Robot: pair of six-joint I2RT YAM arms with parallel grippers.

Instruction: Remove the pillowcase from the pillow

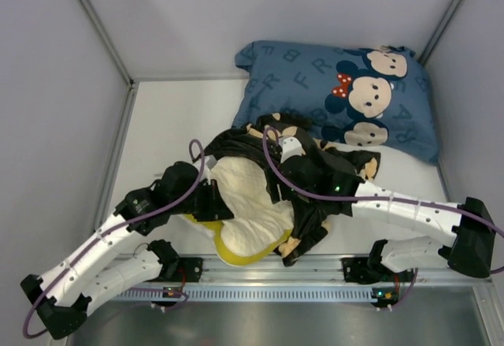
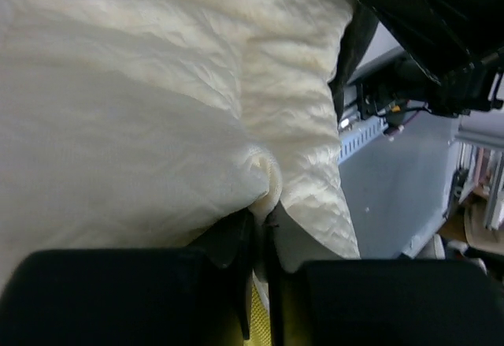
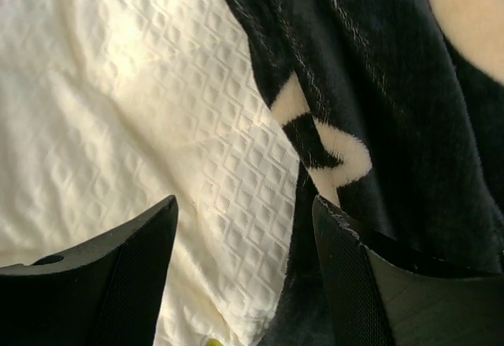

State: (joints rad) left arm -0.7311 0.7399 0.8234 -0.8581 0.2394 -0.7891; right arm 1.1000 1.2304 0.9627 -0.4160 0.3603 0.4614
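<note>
The cream quilted pillow (image 1: pixel 246 204) lies near the table's front edge, partly out of the black pillowcase (image 1: pixel 315 165) with tan flower motifs, which bunches over its far and right side. My left gripper (image 1: pixel 214 201) is shut on a pinched fold of the pillow (image 2: pixel 268 192) at its left side. My right gripper (image 1: pixel 290 204) is open over the boundary between pillow (image 3: pixel 157 125) and pillowcase (image 3: pixel 378 86); its fingers (image 3: pixel 134 275) straddle the pillow's edge, holding nothing.
A large blue pillow with cartoon mice (image 1: pixel 346 94) lies at the back right, touching the pillowcase. A yellow patch (image 1: pixel 236 250) shows under the pillow at the front rail (image 1: pixel 315 267). Grey walls (image 1: pixel 71 86) enclose the table on three sides.
</note>
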